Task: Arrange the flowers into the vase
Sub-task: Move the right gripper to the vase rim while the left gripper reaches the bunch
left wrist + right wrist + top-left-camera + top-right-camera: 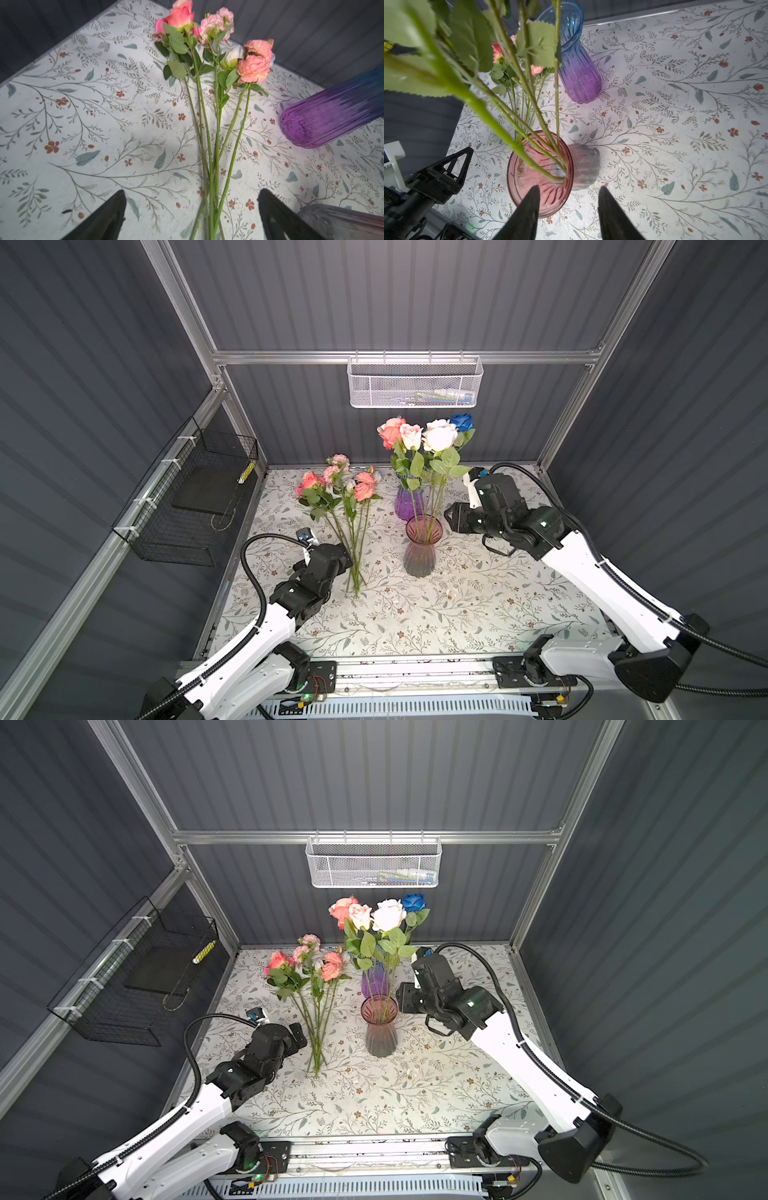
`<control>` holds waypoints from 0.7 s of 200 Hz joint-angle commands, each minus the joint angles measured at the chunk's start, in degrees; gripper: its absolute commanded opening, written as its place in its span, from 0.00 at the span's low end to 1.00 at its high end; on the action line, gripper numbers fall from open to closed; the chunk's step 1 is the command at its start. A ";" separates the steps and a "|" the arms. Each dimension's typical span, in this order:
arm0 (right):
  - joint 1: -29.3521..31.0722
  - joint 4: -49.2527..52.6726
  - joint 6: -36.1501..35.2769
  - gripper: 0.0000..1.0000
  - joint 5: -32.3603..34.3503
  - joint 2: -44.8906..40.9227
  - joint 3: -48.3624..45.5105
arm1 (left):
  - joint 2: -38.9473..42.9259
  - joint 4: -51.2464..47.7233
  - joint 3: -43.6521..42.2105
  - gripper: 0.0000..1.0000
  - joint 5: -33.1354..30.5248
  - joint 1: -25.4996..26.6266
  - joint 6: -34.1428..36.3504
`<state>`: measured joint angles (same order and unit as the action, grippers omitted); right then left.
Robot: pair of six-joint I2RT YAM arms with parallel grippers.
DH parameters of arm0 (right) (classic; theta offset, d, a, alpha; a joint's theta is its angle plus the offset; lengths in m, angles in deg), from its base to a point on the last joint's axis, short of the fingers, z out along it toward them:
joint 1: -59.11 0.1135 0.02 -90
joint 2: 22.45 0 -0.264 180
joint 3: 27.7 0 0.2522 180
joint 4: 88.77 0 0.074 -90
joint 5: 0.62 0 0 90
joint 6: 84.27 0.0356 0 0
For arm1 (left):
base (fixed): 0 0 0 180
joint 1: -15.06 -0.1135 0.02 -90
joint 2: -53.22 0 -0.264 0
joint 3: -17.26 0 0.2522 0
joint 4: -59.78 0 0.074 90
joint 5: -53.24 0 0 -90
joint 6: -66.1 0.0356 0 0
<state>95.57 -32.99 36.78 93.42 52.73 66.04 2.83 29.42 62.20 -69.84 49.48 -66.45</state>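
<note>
Left end effector in both top views: we see it beside stems of loose flowers lying on desk; other roses stand in pink vase. Left wrist: fingers wide apart, stems between (not gripped). Right wrist: right end effector apart, empty, by vase rim.

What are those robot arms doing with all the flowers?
They are putting flowers into a vase. A bunch of roses already stands in the pink vase. The other flowers lie on the table, and the left gripper is open with their stems between its fingers. The right gripper hangs open near the pink vase's rim, holding nothing. The purple vase behind looks empty.
</note>
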 commanded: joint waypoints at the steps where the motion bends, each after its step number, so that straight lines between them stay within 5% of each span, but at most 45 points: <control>1: -0.38 2.58 -0.30 0.47 -2.23 3.90 2.43 | 0.09 -0.23 -0.54 1.00 1.83 -0.21 -1.66; 140: -0.30 0.79 2.58 0.31 -9.06 10.64 -1.71 | 2.74 -0.19 -2.35 1.00 1.35 -0.22 0.03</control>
<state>95.25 -32.12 39.05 84.81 62.61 65.21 4.91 29.25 60.39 -68.42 49.45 -66.78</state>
